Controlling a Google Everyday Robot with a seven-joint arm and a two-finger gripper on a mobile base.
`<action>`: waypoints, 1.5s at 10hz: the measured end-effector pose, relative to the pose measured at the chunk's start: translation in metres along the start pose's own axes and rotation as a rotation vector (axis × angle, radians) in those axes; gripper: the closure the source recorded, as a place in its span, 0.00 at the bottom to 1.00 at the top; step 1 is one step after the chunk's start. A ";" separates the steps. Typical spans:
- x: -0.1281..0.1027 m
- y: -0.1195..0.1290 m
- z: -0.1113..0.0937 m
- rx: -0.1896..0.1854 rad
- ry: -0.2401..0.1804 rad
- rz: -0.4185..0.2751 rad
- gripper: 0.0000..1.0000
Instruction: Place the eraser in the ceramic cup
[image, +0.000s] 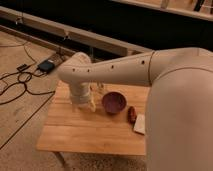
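Risks first. The white robot arm (125, 70) comes in from the right and bends down over the back-left part of the light wooden surface (85, 135). Its wrist (81, 97) covers the very spot where the work is. The dark purple round bowl (114, 102) sits just right of the wrist. A release slightly off to that side would likely drop the small dark reddish-brown eraser into the bowl instead of the off-white ceramic cup (narrower mouth, less margin). A descent off centre could clip the cup's rim and tip it, or shove it against the bowl. A wrong pick is also a risk. The larger reddish-brown oblong lump (131, 114) lies near the bowl's right side and is similar in colour to the eraser. A pale beige flat block (140, 124) sits just beside that lump.

Jaws: well above the surface beneath the wrist, left of the bowl, hidden by the arm. They are part open; cannot tell whether anything is held. A pale yellowish bit (93, 105) shows at the wrist's lower right edge, between wrist and bowl; it could be cup or part of the jaws, cannot tell. The eraser is not visible on the bare wood, so my guess is it's in the jaws or behind the wrist. The cup is not clearly made out, probably behind the wrist too.
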 end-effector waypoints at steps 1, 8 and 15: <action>0.000 0.000 0.000 0.000 0.000 0.000 0.35; -0.001 0.000 -0.001 -0.001 -0.001 0.001 0.35; -0.080 -0.016 0.000 0.026 -0.065 -0.248 0.35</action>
